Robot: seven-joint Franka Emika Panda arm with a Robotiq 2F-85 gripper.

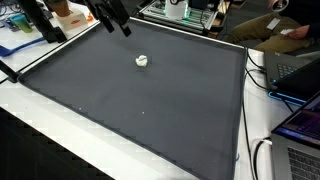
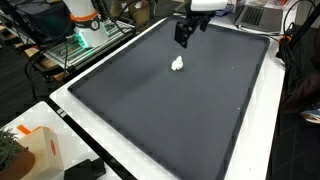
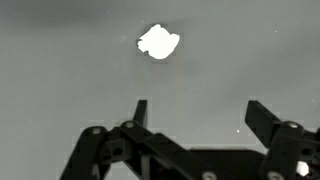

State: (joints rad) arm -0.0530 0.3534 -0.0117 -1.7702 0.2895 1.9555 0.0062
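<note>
White lump (image 1: 143,61) is borne by the largest item, a dark mat (image 1: 160,120) laid over the pale surface (image 1: 40,140). Claw (image 2: 184,43) — held above the mat near one edge, fingers spread wide, nothing gripped. White lump — crumpled, set on the mat near the claw, untouched.

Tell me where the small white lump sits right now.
In both exterior views the white lump lies on the dark mat, near the open gripper but not touching; in the wrist view it sits ahead of the jaws.
</note>
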